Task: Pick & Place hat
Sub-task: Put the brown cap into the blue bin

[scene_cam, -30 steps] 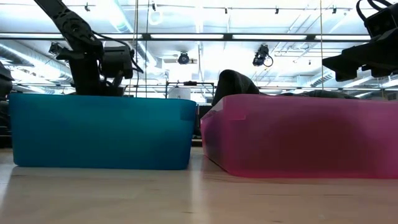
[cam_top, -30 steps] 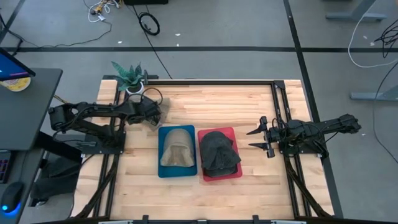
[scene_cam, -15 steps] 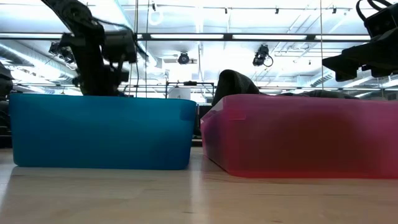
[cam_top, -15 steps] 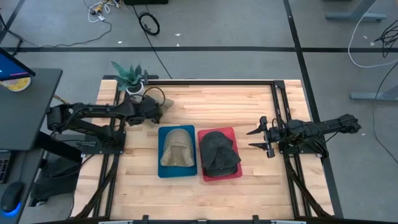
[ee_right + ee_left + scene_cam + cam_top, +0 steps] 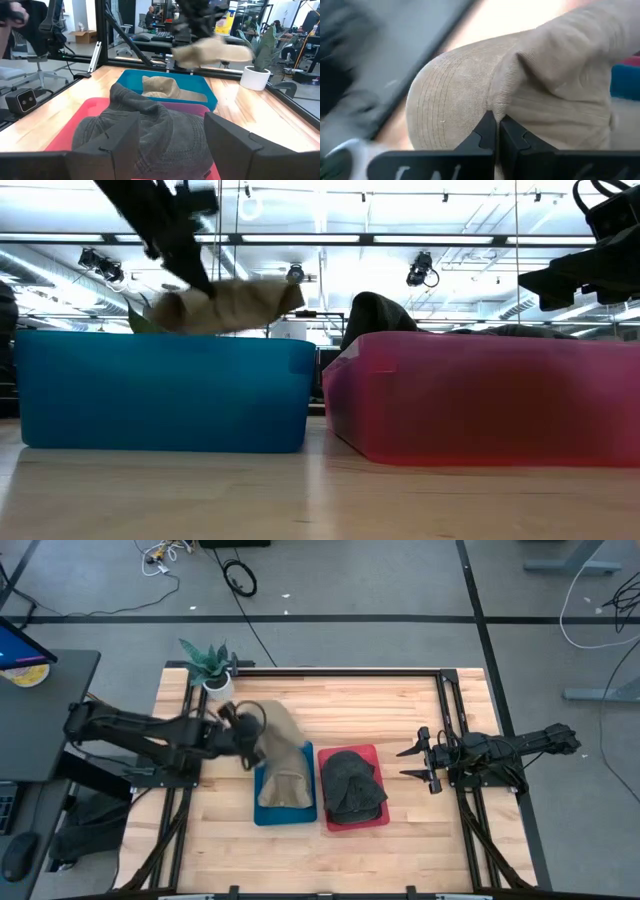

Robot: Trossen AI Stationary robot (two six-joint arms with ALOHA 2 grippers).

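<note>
A tan hat hangs in the air over the far left corner of the blue bin, with my left gripper shut on it. In the low view this hat floats above the bin's rim. A second tan hat lies inside the blue bin. A dark grey hat fills the red bin beside it. My right gripper waits open to the right of the red bin, holding nothing. My left gripper pinches a fold of the tan hat's cloth between its two shut fingers, where the stitched brim meets the crown. The hat is lifted clear of the table and the bin. In the low view it lies roughly level below the fingers.
A small potted plant stands at the table's far left corner, close behind my left arm. The two bins sit side by side at the table's middle. Bare wood lies beyond them and at the near edge.
My left gripper has swung from beside the plant toward the table's near edge and the blue bin, and has risen. It now carries a tan hat, lifted clear above the bin's far left corner. My right arm has kept still.
</note>
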